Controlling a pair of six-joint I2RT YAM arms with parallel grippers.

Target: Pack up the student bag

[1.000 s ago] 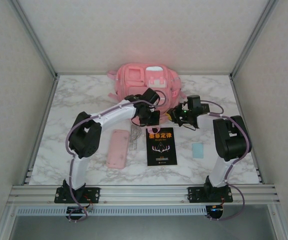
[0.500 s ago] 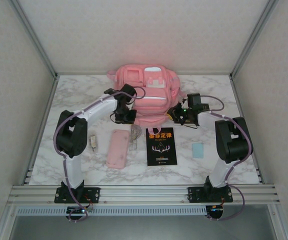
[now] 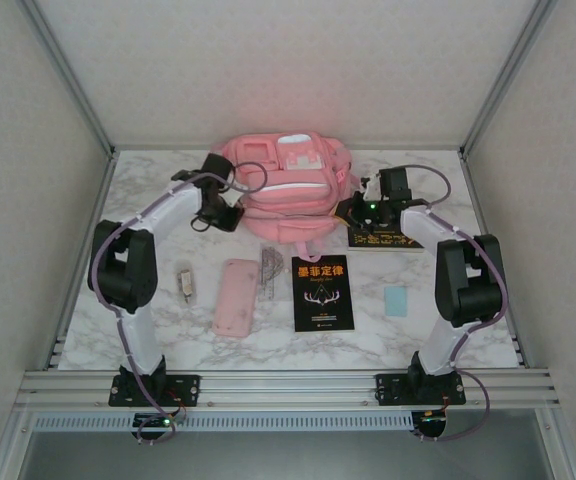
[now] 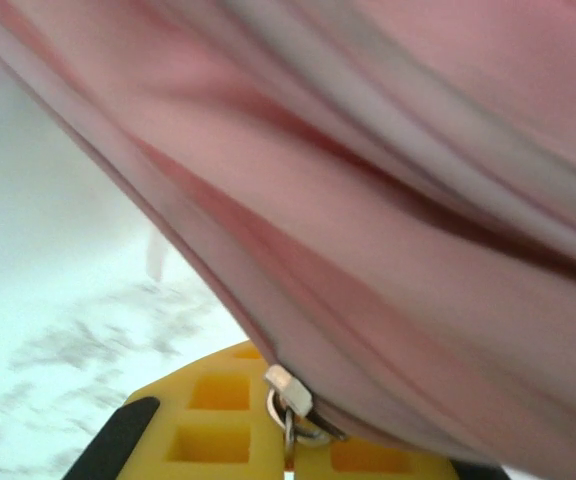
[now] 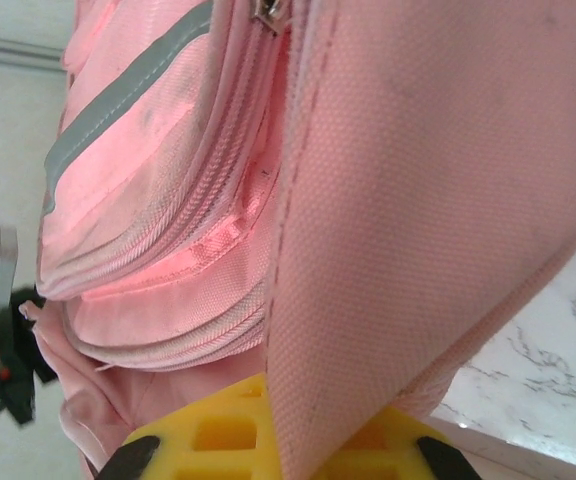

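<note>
Now the left end effector (image 3: 231, 212), clenched on the zipper pull (image 4: 290, 395), has swept frame-left; the right end effector (image 3: 354, 212) grips the student bag (image 3: 288, 185), likely unzipping it.

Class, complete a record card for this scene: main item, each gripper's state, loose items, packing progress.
main item: student bag, pink, at the far middle of the table
left arm: left gripper shut on the bag's zipper pull
right arm: right gripper shut on a fold of bag fabric
loose items: black book, second black book near the right gripper, pink pencil case, clear ruler, blue card
packing progress: these items lie on the table, outside the bag
</note>
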